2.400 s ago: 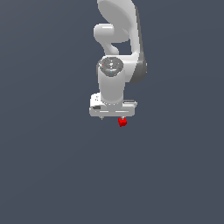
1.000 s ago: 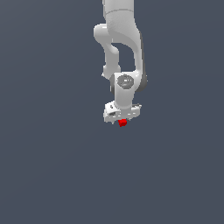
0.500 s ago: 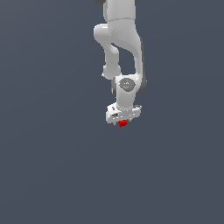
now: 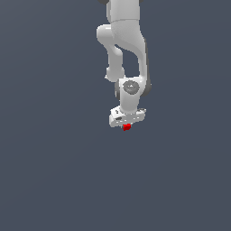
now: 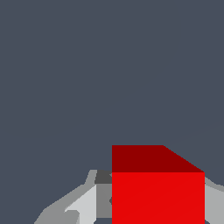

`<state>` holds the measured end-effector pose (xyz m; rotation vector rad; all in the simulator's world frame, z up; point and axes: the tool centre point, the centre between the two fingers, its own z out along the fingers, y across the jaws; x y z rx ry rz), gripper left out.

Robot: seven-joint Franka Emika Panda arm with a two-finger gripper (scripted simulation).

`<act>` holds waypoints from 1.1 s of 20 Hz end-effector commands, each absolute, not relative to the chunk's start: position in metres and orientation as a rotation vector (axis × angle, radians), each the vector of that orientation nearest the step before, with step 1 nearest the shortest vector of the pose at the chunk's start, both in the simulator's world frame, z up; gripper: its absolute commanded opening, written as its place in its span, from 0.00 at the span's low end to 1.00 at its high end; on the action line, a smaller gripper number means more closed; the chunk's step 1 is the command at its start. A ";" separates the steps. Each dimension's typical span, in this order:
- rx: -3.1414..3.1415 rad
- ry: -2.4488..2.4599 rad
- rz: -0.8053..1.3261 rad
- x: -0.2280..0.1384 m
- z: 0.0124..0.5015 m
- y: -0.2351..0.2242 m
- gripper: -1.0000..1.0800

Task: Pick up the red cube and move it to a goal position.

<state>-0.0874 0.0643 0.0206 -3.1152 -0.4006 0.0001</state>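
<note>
Gripper (image 4: 127,125), frame centre, fingers (image 5: 89,205) clenched on 1 red cube (image 4: 127,127); plain grey background (image 4: 54,171) surrounds it.

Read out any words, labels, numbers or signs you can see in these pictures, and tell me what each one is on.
There are none to read. The red cube has plain faces, the gripper and the white arm carry no lettering or logo, and the grey background is blank in both views.

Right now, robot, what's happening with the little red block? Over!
End effector shut on the red cube. Cube filling the wrist view, between the fingers. Nothing else in view around it. Over.
</note>
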 end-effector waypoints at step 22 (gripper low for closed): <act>-3.115 -0.401 0.000 -0.080 0.139 0.068 0.00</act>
